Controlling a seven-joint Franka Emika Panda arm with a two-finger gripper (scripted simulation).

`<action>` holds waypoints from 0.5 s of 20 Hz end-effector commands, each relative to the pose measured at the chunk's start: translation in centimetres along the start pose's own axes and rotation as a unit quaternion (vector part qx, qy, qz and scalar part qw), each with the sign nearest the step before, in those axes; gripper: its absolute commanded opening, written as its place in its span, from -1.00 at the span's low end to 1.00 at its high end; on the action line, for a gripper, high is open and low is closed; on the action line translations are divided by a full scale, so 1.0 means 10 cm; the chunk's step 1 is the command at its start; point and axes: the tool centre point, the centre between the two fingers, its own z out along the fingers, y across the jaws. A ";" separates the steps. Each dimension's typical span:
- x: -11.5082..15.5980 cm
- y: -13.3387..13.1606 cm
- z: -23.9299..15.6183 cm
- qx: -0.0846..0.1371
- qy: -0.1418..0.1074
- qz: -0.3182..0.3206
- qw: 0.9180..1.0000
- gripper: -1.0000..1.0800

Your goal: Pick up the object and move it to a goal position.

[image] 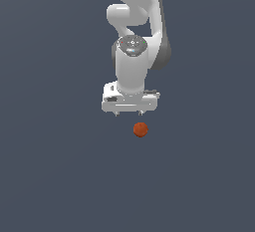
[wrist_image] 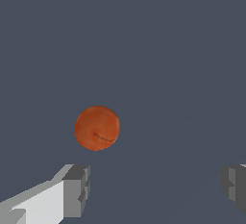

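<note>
Flat dark grey-blue ground filled both views, no texture. White arm came down from the top of the exterior view, wrist pointed down. Gripper had its jaws spread wide, nothing between them; wrist view showed both fingertips well apart. Red-orange ball sat on the ground just below the gripper, slightly toward the exterior view's right, not touching it. In the wrist view the ball was clear of both fingers.

Ball just below claw, apart from it, toward exterior view's right.
</note>
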 end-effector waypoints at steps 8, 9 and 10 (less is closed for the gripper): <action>0.11 -0.08 -0.05 -0.007 0.014 -0.015 1.000 0.92; 0.13 -0.08 -0.06 -0.009 0.016 -0.017 1.000 0.92; 0.14 -0.09 -0.07 -0.009 0.017 -0.019 1.000 0.92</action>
